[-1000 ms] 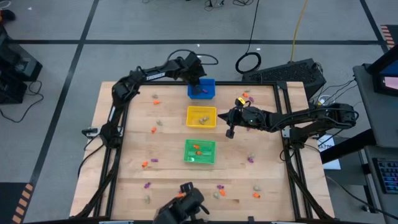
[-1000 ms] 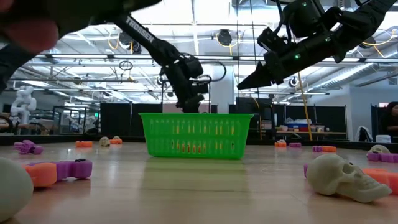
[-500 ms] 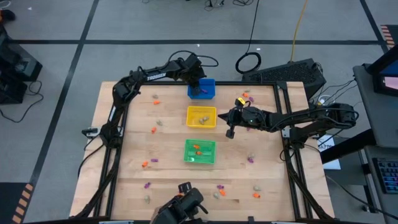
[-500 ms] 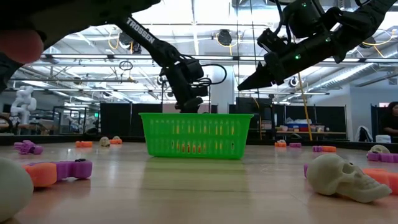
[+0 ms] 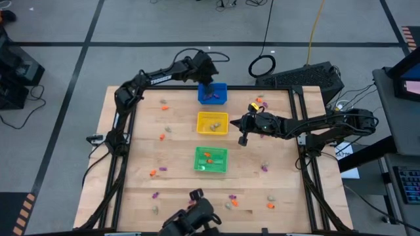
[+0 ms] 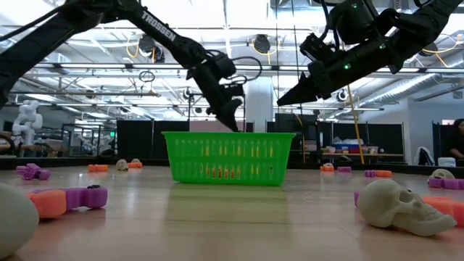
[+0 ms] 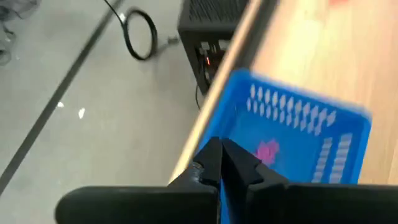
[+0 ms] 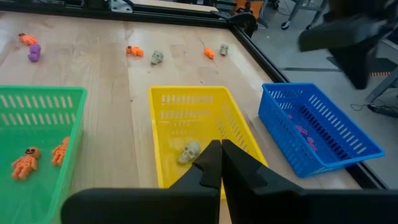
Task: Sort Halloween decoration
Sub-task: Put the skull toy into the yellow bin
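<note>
Now | left hand closed, empty, above blue bin | right hand closed, empty, beside yellow bin

The one word that can be read is "TROSSEN", in white capitals along the dark left arm, which reaches toward the far edge of the table. The same white lettering shows on that arm from above, small but readable there.
</note>
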Controlling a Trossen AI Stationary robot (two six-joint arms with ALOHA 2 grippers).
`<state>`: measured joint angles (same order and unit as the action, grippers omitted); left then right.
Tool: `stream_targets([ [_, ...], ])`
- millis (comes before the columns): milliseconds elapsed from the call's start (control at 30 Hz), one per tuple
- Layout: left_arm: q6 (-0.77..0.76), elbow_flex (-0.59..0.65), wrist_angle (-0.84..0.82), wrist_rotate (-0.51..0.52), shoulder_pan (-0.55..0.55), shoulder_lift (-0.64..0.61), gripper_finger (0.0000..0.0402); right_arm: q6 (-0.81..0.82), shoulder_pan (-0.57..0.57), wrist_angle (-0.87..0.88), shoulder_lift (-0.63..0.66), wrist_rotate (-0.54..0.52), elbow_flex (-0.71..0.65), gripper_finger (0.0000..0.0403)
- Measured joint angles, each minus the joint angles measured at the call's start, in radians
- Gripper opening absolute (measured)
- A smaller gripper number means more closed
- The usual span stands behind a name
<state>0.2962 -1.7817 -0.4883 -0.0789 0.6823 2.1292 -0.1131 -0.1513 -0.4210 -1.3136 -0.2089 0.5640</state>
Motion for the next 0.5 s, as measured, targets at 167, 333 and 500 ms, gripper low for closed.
stream_targets([
  [167, -0.059, 0.035, 0.132, -0.004, 0.001, -0.019, 0.0001, 0.033, 0.0, -0.022, 0.0, -0.003, 0.0, 0.0],
  [333, -0.081, 0.069, 0.244, -0.005, -0.006, -0.035, 0.0001, 0.066, 0.0, -0.024, 0.0, -0.004, 0.0, 0.0],
  [500, -0.098, 0.111, 0.312, -0.004, -0.012, -0.037, 0.0001, 0.085, 0.0, -0.024, 0.0, -0.006, 0.0, 0.0],
])
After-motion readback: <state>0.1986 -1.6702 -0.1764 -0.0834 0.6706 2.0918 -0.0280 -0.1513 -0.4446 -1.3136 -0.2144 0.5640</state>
